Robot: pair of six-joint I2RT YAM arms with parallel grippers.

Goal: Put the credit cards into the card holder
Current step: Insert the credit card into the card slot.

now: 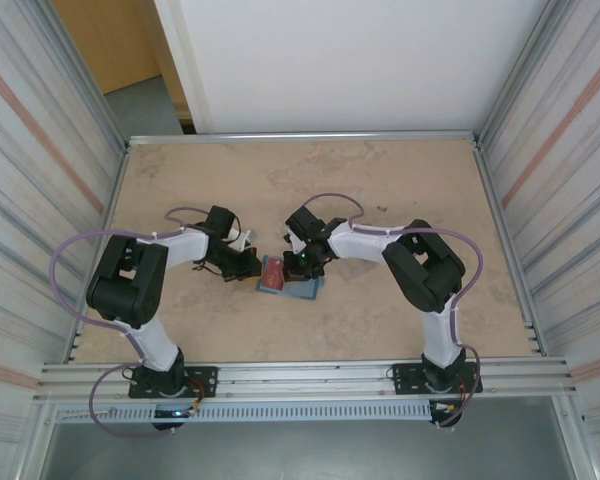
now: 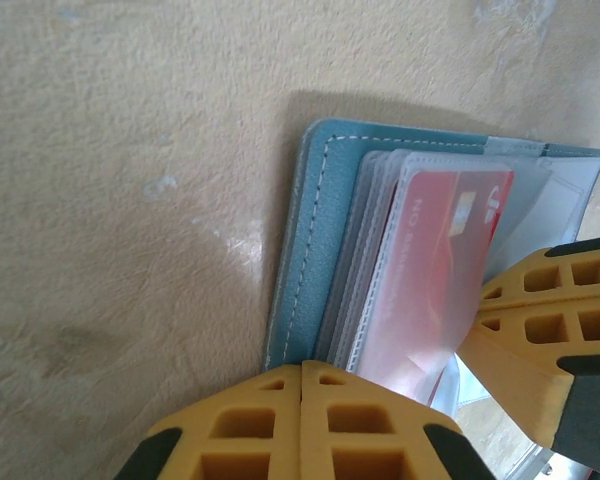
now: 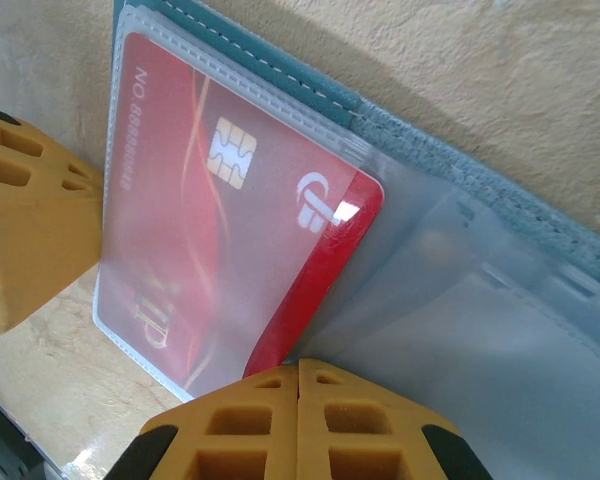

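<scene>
1. Tabletop [image 1: 380, 190], beige and mottled, is fenced by pale striped walls [image 1: 30, 150] at the left and right edges of the top view.
2. Both arms reach into the middle of that view and meet over the card holder [image 2: 315, 230].
3. The left tool [image 2: 300, 368] has its yellow fingers clenched tip to tip at the bottom of the left wrist view. They cover the holder's near edge, and I cannot tell if anything is pinched there.
4. The right tool [image 3: 298, 365] is likewise clenched, at the bottom of the right wrist view against the edge of the clear sleeves [image 3: 500, 330]. In the left wrist view it blocks the holder's lower right corner.
5. The card holder lies open on the tabletop, a teal cover with pale stitching and a stack of sleeves inside.
6. A red credit card [image 3: 210, 230] with a chip sits in the top sleeve. One long edge shows brighter red past the sleeve's mouth.
</scene>
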